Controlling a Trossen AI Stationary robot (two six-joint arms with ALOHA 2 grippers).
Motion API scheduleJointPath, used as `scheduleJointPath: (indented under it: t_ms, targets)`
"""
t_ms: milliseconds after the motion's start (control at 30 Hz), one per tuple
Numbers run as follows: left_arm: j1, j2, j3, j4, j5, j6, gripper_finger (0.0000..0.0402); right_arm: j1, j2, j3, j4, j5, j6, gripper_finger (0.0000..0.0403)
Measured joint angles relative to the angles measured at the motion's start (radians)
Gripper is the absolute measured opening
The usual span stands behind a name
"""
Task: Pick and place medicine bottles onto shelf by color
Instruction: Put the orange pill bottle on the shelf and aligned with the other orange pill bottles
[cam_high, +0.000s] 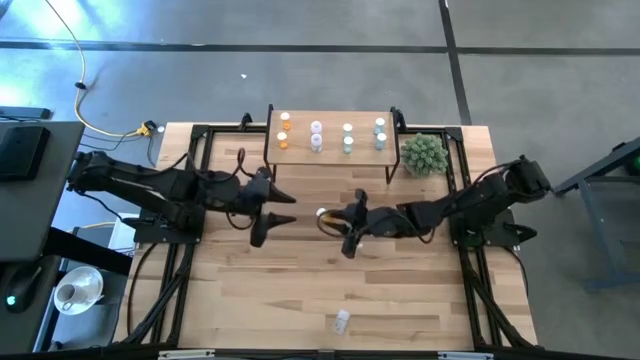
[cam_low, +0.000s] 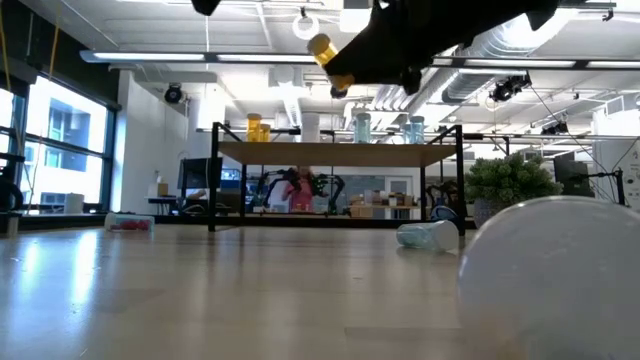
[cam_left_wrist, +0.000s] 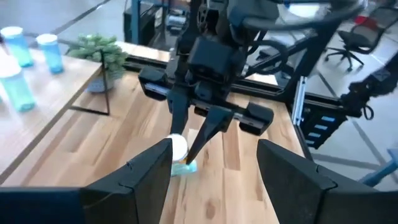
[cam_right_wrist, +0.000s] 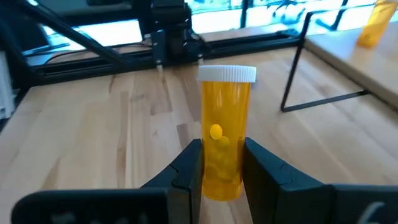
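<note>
Wooden worktop (cam_high: 260, 290) was seen from above. At frame centre an orange bottle (cam_right_wrist: 224, 149) was pinched in the right jaws (cam_right_wrist: 219, 171), apparently lifted clear. Left jaws (cam_high: 275, 212) were spread nearby. Eight bottles were stood on the shelf (cam_high: 330, 155), upper centre.

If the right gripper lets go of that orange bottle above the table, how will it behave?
The orange bottle, pinched in the right gripper, looks like stiff, smooth plastic, so it may slip. Only a few pills show inside, so it is probably light. Being round, it would likely roll, like the bottle lying on its side.
</note>
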Motion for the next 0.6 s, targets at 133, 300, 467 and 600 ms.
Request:
scheduleJointPath:
  t_ms: [133,300,467,600]
  targets:
    - [0.0,0.019,0.049,-0.085,-0.007,-0.087,0.0223,-0.032,0.0,0.0,-0.02,-0.107,0.028,0.0074]
    - [0.0,0.066,0.043,-0.141,0.012,-0.104,0.0223,-0.027,0.004,0.0,-0.037,-0.169,0.033,0.0074]
    - [-0.002,0.156,0.041,-0.146,0.033,-0.102,0.0223,-0.01,0.004,0.0,-0.035,-0.199,0.033,0.0074]
    - [-0.01,0.241,0.041,-0.083,0.078,-0.06,0.0223,0.003,0.004,0.0,-0.034,-0.201,0.031,0.0074]
